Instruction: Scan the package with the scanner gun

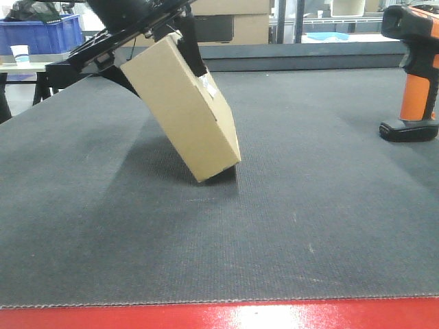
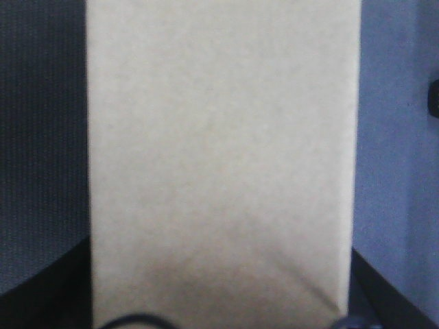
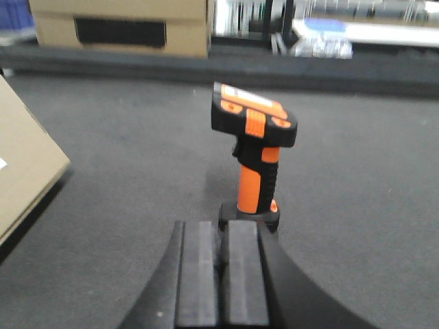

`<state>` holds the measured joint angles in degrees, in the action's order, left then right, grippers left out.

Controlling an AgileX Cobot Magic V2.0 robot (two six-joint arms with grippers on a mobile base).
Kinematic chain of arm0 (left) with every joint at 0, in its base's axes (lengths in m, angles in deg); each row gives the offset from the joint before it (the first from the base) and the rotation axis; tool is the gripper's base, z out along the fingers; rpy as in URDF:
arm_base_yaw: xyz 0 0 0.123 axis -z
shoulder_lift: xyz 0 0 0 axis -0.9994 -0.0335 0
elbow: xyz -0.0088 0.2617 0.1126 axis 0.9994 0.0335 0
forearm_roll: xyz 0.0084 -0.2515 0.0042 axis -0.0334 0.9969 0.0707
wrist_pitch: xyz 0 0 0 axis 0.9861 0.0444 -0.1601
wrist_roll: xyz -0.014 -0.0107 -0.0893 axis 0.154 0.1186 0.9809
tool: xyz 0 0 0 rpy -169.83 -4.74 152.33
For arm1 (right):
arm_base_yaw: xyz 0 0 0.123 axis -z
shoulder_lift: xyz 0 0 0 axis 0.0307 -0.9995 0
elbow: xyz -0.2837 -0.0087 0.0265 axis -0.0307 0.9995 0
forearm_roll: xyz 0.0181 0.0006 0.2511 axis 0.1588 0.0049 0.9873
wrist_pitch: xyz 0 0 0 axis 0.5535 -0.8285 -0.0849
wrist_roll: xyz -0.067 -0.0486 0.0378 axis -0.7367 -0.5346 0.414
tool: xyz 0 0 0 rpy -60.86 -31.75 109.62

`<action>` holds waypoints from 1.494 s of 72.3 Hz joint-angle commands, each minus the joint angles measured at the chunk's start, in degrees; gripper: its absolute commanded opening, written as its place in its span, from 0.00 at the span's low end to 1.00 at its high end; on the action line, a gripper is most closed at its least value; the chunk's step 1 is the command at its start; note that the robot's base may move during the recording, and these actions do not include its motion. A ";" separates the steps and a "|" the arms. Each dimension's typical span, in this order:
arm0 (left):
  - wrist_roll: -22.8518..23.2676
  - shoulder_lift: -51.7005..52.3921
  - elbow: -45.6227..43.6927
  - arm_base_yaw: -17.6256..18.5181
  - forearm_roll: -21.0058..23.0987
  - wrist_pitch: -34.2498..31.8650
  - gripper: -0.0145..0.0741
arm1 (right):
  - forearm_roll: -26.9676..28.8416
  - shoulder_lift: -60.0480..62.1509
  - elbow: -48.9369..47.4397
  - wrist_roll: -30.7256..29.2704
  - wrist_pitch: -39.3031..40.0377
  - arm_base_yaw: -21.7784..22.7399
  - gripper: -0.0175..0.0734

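The front view looks low across the mat (image 1: 309, 226); both wrist views, much closer, share the package (image 2: 219, 164).

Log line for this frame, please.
left pincer: shut on package, tilted, low corner near mat | right pincer: shut, empty, short of scanner gun | scanner gun: upright on foot, not held | scan: not started

Package (image 1: 182, 110): plain tan cardboard box, white label on side face; tilted steeply, upper end raised, low corner at mat (image 1: 288, 226). Scanner (image 1: 417, 75): black head, orange trim, orange handle; upright on flat black foot, well right of package.
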<state>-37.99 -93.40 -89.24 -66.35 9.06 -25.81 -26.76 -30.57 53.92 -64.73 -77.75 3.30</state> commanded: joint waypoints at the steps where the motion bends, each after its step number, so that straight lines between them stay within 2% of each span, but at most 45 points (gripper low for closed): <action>1: -0.75 0.72 -0.23 0.30 0.62 -0.39 0.04 | -0.47 -9.29 -1.21 0.01 9.49 -0.01 0.01; 16: -0.76 0.72 -0.23 0.30 0.50 -0.79 0.04 | -0.47 -26.60 -1.21 0.01 34.47 -0.01 0.01; 26: -0.76 0.72 -0.23 0.30 0.50 -1.25 0.04 | -0.35 -35.70 -1.21 0.01 41.18 -0.01 0.01; 35: -0.76 0.72 -0.23 0.30 0.50 -1.52 0.04 | 3.81 -44.15 -1.21 0.54 47.67 0.10 0.02; 38: -0.76 0.72 -0.23 0.30 0.50 -1.52 0.04 | 5.44 -46.76 -1.21 3.55 48.89 0.77 0.02; 40: -0.76 0.72 -0.23 0.30 0.50 -1.52 0.04 | 5.24 -48.77 -1.21 7.72 49.93 1.71 0.02; 42: -0.76 0.72 -0.23 0.30 0.50 -1.52 0.04 | 4.25 -50.25 -1.21 10.68 50.90 2.36 0.02; 46: -0.76 0.72 -0.23 0.30 0.50 -1.52 0.04 | -1.54 -52.60 -1.46 14.42 53.19 4.30 0.02; 52: -0.76 0.72 -0.23 0.30 0.50 -1.52 0.04 | -13.28 -55.73 -2.62 18.38 54.25 7.26 0.02; 57: -0.76 0.72 -0.23 0.30 0.50 -1.62 0.04 | -17.85 -57.58 -4.06 20.78 54.37 9.82 0.02; 71: -0.76 0.72 -0.23 0.30 0.50 -1.62 0.04 | -18.01 -60.59 -7.94 21.26 56.76 14.40 0.02; 93: -0.76 0.62 -0.23 0.30 0.50 -1.55 0.04 | -18.01 -66.83 -14.54 21.13 56.81 13.35 0.02; 108: -0.76 0.63 -0.23 0.30 0.50 -0.34 0.04 | -15.97 -69.35 -15.87 21.13 56.72 11.87 0.02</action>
<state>-38.49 -93.40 -89.24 -66.35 9.06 -26.06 -43.78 -99.20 38.53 -43.69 -22.32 15.64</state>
